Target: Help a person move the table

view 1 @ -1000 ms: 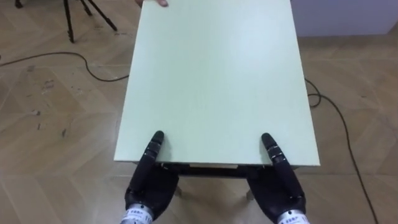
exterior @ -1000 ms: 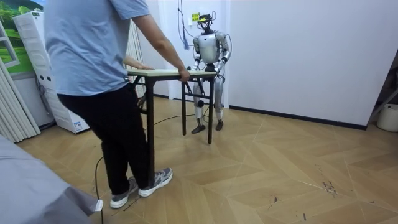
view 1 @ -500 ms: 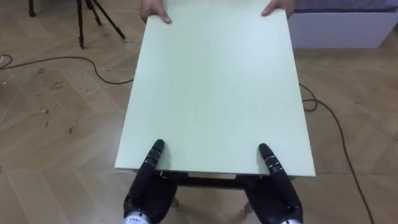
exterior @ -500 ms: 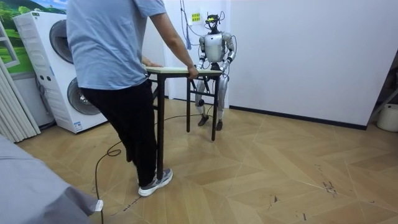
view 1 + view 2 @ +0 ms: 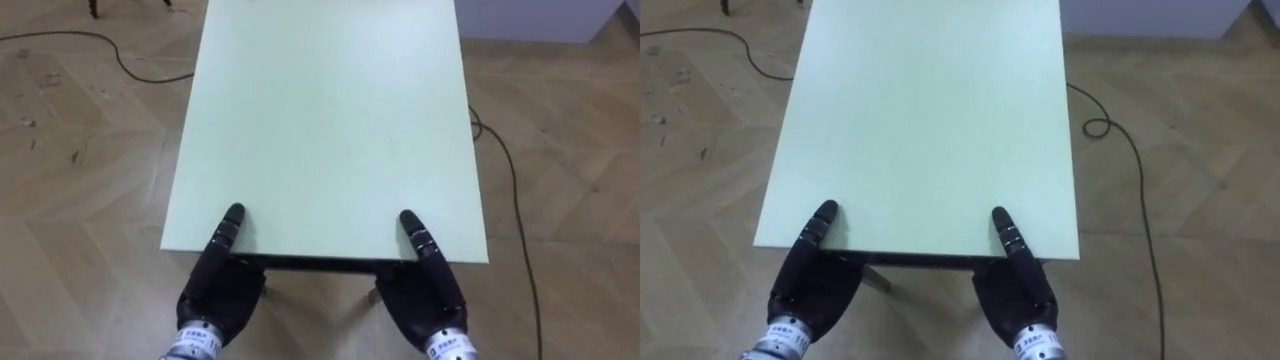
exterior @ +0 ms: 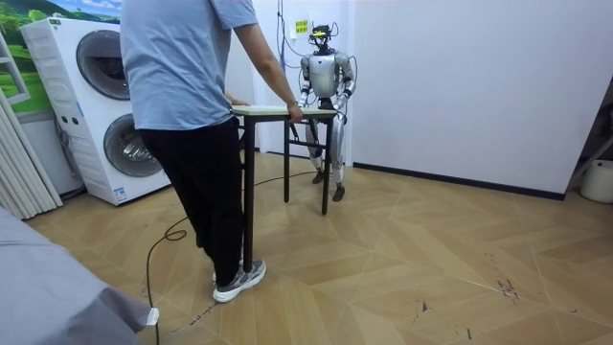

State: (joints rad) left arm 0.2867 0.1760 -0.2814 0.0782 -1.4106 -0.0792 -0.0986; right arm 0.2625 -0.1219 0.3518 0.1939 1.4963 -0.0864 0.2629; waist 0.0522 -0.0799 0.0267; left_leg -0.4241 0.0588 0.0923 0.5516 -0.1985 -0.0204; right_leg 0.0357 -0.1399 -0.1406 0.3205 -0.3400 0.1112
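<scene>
Table: pale green rectangular table (image 5: 330, 120), mid-carry by judgement; set-down outstanding.
Near edge: left hand (image 5: 215, 290), right hand (image 5: 425, 300); grasp unreadable.
Far edge: person (image 6: 182, 96) holding.

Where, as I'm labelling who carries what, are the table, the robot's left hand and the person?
table (image 5: 325, 120): left eye view, bare middle of its top.
left hand (image 5: 215, 290): left eye view, back of the hand.
person (image 6: 177, 67): room view, back of the shirt.
</scene>
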